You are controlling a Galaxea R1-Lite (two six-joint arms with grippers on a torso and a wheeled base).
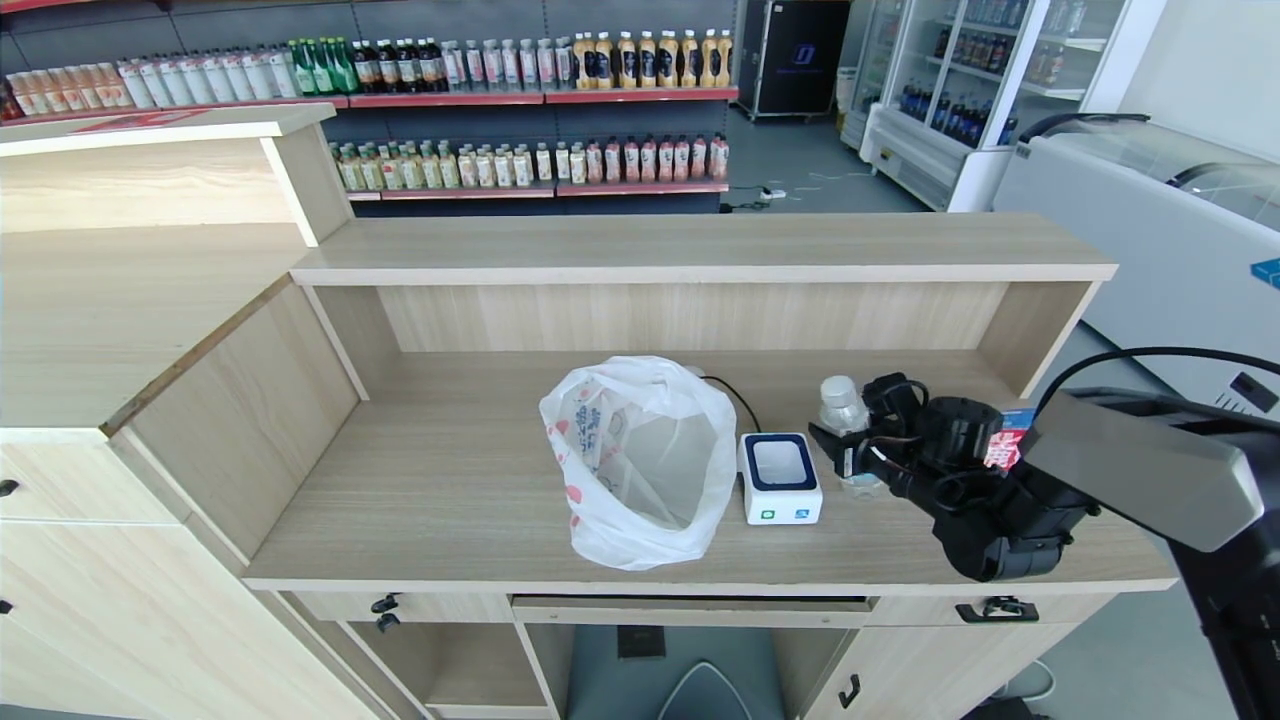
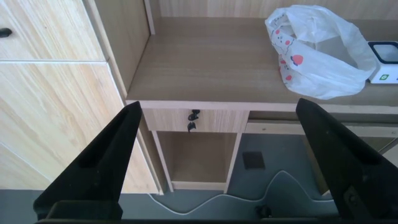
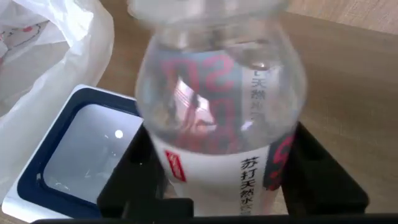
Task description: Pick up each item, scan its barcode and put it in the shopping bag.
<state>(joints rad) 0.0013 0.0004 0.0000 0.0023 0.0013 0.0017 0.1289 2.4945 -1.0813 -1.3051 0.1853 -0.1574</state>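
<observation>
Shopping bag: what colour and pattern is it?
The shopping bag is white with small red prints, clearest in the left wrist view.

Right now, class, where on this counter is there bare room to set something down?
Bare wood runs from the left side wall to the shopping bag. Crowded: bag, scanner and the right gripper holding the bottle sit close together.

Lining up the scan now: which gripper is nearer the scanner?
Right. The right gripper holds the bottle just beside the scanner, on its right. The left gripper hangs open, well above counter height, to the left of the shopping bag.
</observation>
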